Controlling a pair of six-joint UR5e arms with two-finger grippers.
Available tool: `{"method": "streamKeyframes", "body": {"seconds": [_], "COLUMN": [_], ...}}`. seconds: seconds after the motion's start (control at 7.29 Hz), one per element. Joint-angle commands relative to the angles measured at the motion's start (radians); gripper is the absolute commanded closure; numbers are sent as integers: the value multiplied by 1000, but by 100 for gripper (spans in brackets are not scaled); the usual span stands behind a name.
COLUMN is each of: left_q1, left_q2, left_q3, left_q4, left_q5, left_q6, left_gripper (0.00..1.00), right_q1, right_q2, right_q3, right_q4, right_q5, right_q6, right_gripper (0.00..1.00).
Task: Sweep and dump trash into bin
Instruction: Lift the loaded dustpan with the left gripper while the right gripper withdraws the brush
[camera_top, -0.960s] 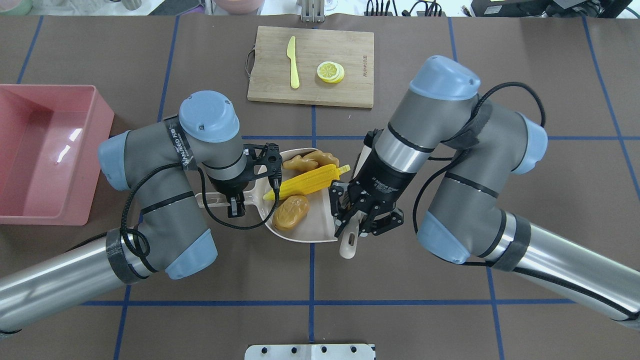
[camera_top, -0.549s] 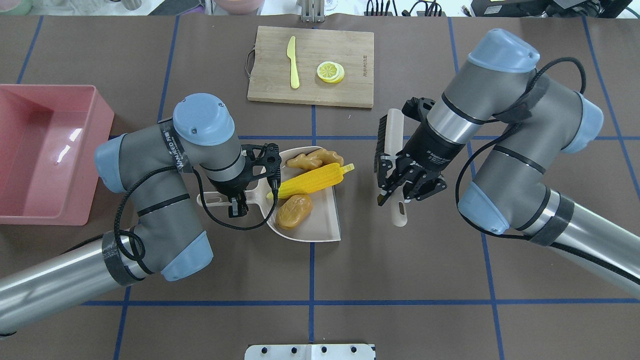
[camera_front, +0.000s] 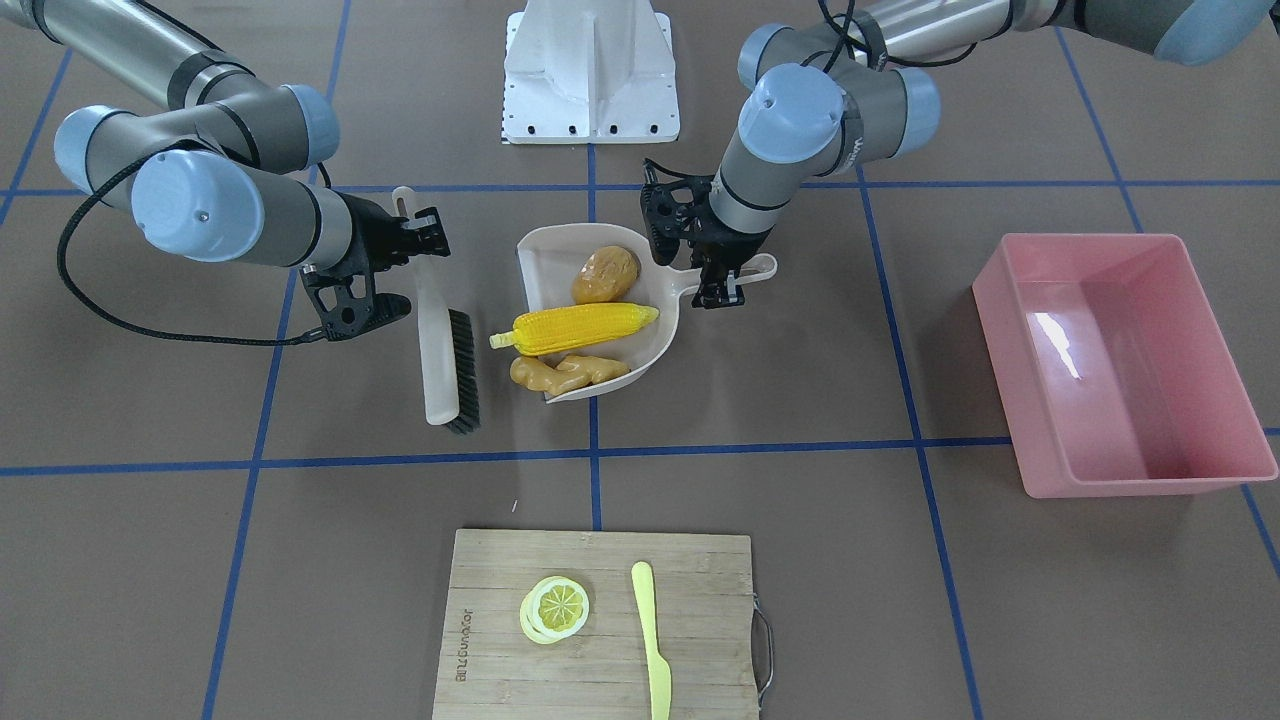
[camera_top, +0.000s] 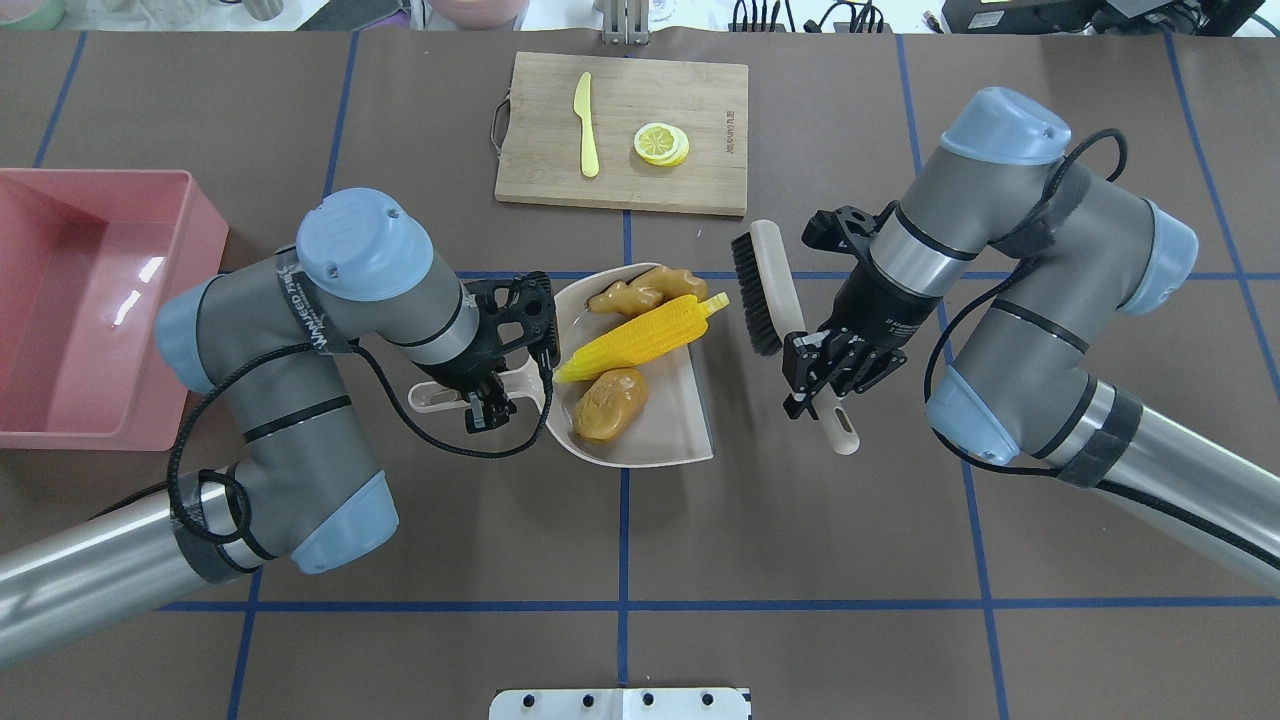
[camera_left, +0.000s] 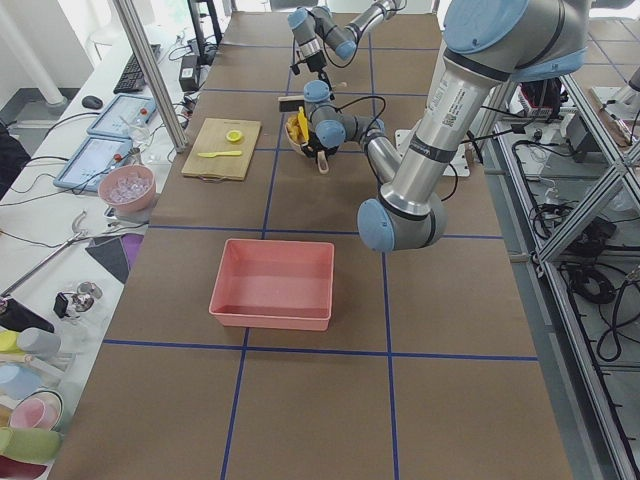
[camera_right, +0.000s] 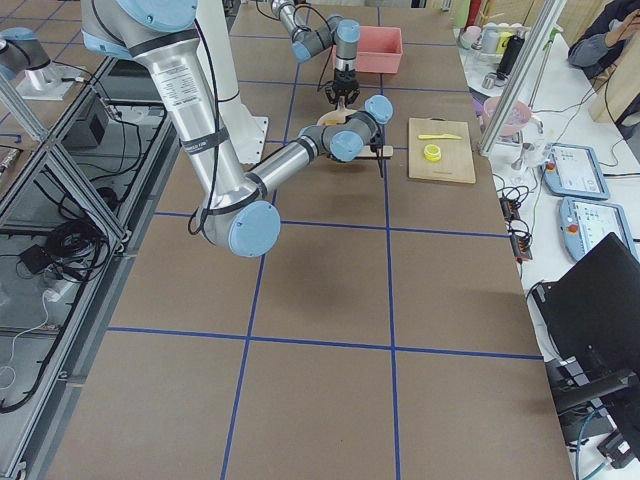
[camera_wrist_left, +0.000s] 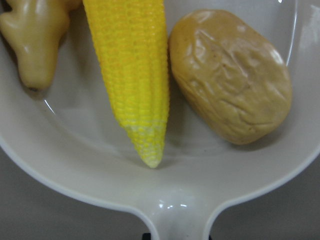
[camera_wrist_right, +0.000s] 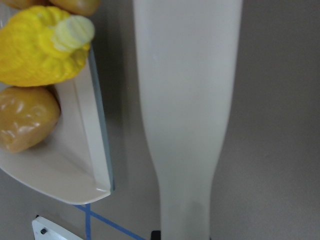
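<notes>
The corn cob (camera_top: 645, 334), potato (camera_top: 610, 404) and ginger root (camera_top: 640, 291) lie in the beige dustpan (camera_top: 680, 435) at mid table. My left gripper (camera_top: 480, 395) is shut on the dustpan's handle. In the left wrist view the corn (camera_wrist_left: 132, 75), potato (camera_wrist_left: 232, 75) and ginger (camera_wrist_left: 35, 45) sit close in the pan. My right gripper (camera_top: 830, 375) is shut on the handle of a beige brush (camera_top: 765, 290), held just right of the pan with its bristles facing it. The pink bin (camera_top: 100, 430) stands empty at the far left.
A bamboo cutting board (camera_top: 620, 170) at the back centre holds a yellow knife (camera_top: 585, 125) and a lemon slice (camera_top: 660, 143). The robot's base plate (camera_top: 620, 703) is at the near edge. The bin also shows in the front view (camera_front: 1000, 370).
My right gripper has drawn the brush away from the pan's mouth to the right and toward the cutting board. My left gripper has shifted and turned the loaded dustpan slightly rightward.
</notes>
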Motion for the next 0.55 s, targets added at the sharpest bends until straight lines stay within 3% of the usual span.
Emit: {"method": "streamKeyframes", "body": {"seconds": [0.0,0.41], "left_q1": [-71,-227], "left_q2": [84,135], "left_q3": [-127,-214], "left_q4": [-43,-43], "left_q5": [0,-24], "left_q6": [-41,-53], "left_gripper": [100,100], "right_q1": [-8,127], "right_q2": [3,-66], "right_q3": [-4,50], "right_q4": [-6,-58], "right_q5": [-8,-8], "right_q6": [-38,-36], "right_gripper": [100,100]}}
